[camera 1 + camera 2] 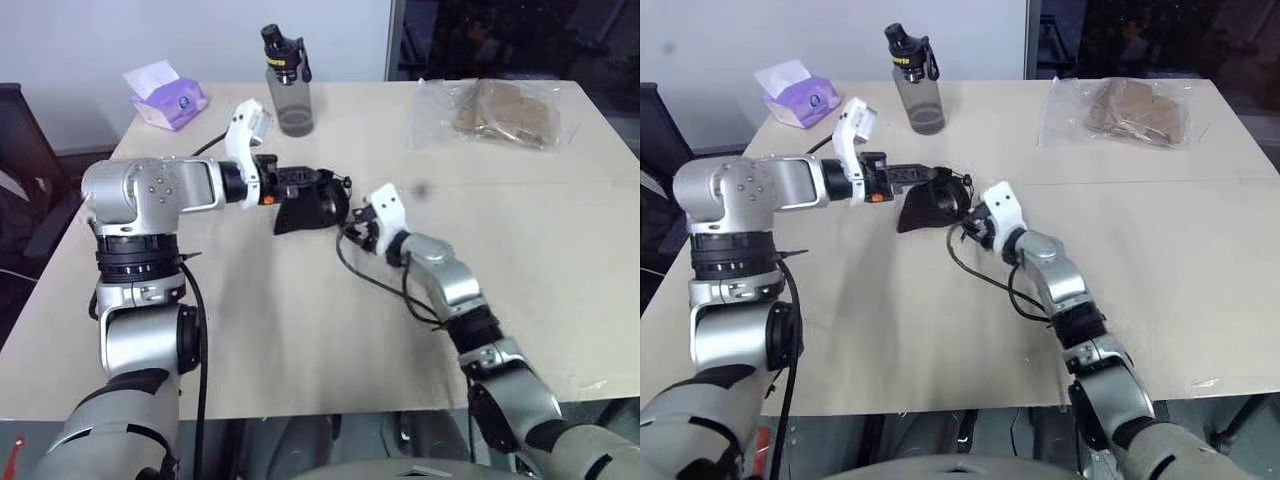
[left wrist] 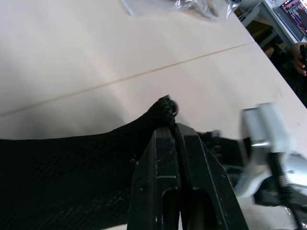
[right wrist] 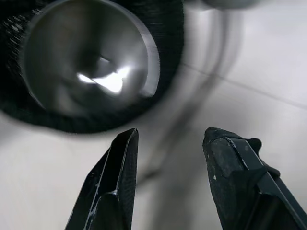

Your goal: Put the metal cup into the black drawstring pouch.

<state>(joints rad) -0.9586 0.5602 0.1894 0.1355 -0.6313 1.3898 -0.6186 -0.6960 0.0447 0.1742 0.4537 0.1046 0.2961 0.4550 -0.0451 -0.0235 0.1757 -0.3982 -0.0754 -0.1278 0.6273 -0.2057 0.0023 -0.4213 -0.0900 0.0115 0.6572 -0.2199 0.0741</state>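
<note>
The cup (image 3: 91, 62) sits inside the pouch (image 1: 312, 208), which the left tool (image 1: 300, 185) pinches by its rim above the counter (image 1: 300, 330); the right tool (image 3: 168, 143), spread and empty at the pouch's four o'clock, should close on the drawstring and pull it, the pouch kept mouth-up.

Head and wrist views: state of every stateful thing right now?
metal cup: inside the pouch, open end facing out.
black drawstring pouch: mouth open around the cup, edge pinched by the left hand.
left hand: shut on the pouch fabric.
right hand: open, holding nothing, just outside the pouch mouth.
water bottle: upright, capped.
tissue pack: tissue sticking out.
</note>
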